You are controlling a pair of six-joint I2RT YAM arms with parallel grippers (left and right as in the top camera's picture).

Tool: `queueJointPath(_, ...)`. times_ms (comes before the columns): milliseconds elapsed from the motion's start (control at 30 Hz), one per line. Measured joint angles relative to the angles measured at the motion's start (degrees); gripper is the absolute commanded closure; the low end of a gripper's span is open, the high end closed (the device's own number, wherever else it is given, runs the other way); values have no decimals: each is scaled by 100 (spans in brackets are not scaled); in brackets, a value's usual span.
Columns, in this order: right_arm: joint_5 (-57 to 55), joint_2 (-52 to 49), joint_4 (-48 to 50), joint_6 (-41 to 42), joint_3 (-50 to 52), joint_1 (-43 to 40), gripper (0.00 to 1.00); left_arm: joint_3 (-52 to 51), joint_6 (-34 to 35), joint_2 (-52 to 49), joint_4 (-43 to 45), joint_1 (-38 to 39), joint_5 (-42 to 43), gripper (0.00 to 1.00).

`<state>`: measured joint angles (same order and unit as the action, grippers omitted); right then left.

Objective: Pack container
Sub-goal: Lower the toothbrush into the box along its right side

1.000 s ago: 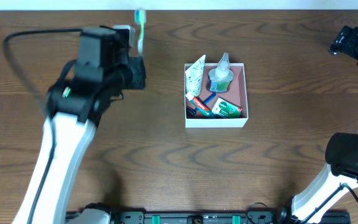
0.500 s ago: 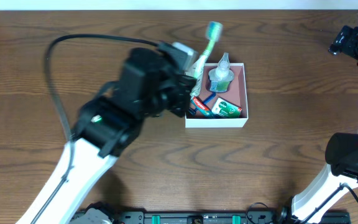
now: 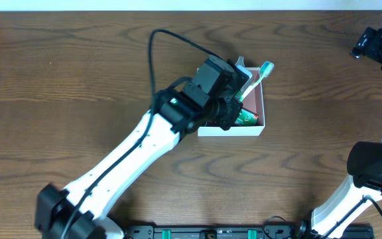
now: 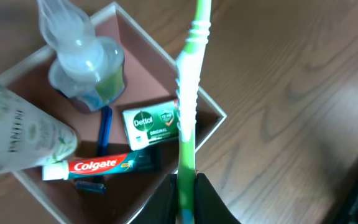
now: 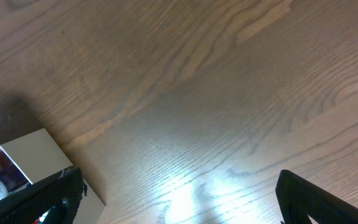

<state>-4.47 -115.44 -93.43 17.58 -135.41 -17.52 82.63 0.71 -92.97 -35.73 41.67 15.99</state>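
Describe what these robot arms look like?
Both arms pair white tube-like links with chunky black joints: left arm, right arm. A thin black cable loops from the left one, which carries a small green light. The left gripper and right gripper are black, two-fingered.

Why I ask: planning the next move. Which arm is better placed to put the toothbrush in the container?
Left. The left hand is shut on the toothbrush above the container; the right hand is open, empty, off to the side.
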Motion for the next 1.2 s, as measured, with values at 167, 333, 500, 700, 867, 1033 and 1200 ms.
queueJointPath(167, 0, 0, 0, 0, 0, 0, 1, 0, -173, -562, 111, 2, -13, 88)
queueJointPath(333, 0, 0, 0, 0, 0, 0, 1, 0, -249, -990, 175, 0, -210, 88)
queueJointPath(500, 0, 0, 0, 0, 0, 0, 1, 0, -269, -1174, 225, -9, -376, 88)
queueJointPath(700, 0, 0, 0, 0, 0, 0, 1, 0, -297, -1180, 260, -116, -442, 75)
queueJointPath(867, 0, 0, 0, 0, 0, 0, 1, 0, -341, -1174, 273, -223, -446, 59)
queueJointPath(1033, 0, 0, 0, 0, 0, 0, 1, 0, -356, -1038, 278, -225, -439, 54)
queueJointPath(1200, 0, 0, 0, 0, 0, 0, 1, 0, -354, -704, 271, -225, -439, 53)
